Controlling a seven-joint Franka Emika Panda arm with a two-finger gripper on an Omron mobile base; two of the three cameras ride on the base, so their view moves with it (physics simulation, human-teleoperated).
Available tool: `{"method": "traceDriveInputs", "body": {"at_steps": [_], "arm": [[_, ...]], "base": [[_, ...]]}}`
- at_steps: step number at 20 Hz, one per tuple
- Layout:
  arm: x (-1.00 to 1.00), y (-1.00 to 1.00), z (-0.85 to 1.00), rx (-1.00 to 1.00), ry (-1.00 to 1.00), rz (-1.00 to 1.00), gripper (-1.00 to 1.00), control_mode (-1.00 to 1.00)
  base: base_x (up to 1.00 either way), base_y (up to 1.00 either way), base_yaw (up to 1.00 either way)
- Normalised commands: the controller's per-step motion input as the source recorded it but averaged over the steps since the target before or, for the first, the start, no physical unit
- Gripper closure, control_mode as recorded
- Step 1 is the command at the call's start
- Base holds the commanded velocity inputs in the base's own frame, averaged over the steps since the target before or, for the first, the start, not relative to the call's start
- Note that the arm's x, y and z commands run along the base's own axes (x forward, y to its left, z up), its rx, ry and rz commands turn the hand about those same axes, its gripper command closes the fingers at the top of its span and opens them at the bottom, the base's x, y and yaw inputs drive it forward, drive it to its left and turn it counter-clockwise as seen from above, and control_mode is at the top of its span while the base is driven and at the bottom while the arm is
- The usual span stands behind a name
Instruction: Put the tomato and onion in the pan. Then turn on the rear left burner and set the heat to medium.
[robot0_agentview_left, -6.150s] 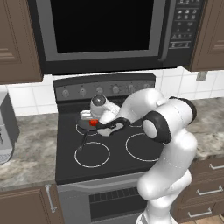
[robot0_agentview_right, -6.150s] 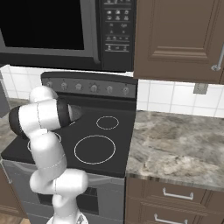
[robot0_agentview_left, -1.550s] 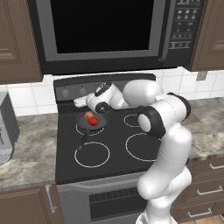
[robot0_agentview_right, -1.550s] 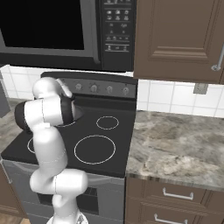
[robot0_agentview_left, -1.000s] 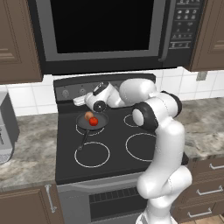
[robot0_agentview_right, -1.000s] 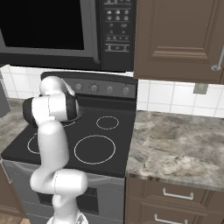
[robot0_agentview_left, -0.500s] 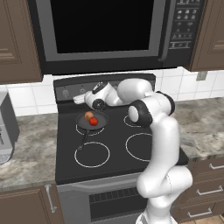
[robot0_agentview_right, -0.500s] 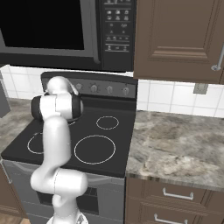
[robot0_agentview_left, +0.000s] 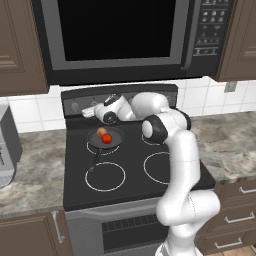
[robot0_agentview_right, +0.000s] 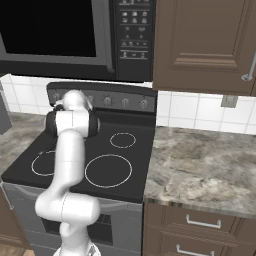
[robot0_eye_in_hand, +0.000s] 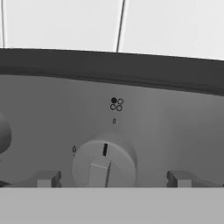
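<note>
Up close, the hand view is showing a round grey knob (robot0_eye_in_hand: 104, 164) on the stove's back panel (robot0_eye_in_hand: 175, 131), with a dark pointer mark near its top and a small cluster of four dots printed above it, the upper left dot filled in. The gripper (robot0_eye_in_hand: 114, 179) is standing spread wide, one fingertip (robot0_eye_in_hand: 47, 178) to each side of the knob and each clear of it, so nothing is being gripped. White wall tile is running along above the panel's dark top edge.

From the left base view, the arm is reaching across the stovetop (robot0_agentview_left: 130, 165) toward the rear left of the panel, with the gripper (robot0_agentview_left: 89, 113) sitting against the row of knobs. Just in front of it, the pan (robot0_agentview_left: 104, 138) is resting on the rear left burner (robot0_agentview_left: 91, 148), its thin handle pointing toward the front edge of the stovetop. Inside the pan, the tomato (robot0_agentview_left: 107, 139) and the onion (robot0_agentview_left: 101, 131) are lying next to each other, the onion nearer the back panel; whether they are touching is too fine to tell.

From the right base view, the arm's white upper links are standing in front of that rear left corner, while the right-hand rings and the marbled counter (robot0_agentview_right: 205, 160) beside the stove are lying in plain sight.
</note>
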Motion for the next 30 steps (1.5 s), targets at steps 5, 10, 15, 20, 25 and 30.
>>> {"method": "traceDriveInputs", "body": {"at_steps": [5, 10, 15, 20, 25, 30], "arm": [[0.54, 0.22, -0.09, -0.03, 0.01, 0.00, -1.00, -1.00], [0.54, 0.08, -0.12, -0.01, 0.01, 0.00, -1.00, -1.00], [0.64, -0.01, -0.22, 0.00, 0.00, 0.01, -1.00, -1.00], [0.67, -0.24, -0.25, 0.00, 0.00, 0.05, -1.00, -1.00], [0.83, -0.45, -0.38, 0.00, 0.00, 0.10, -1.00, -1.00], [0.81, -0.38, -0.35, 0.00, 0.02, 0.11, -1.00, -1.00]], "base": [[0.00, 0.00, 0.00], [0.00, 0.00, 0.00], [0.00, 0.00, 0.00], [0.00, 0.00, 0.00], [0.00, 0.00, 0.00], [0.00, 0.00, 0.00]]}}
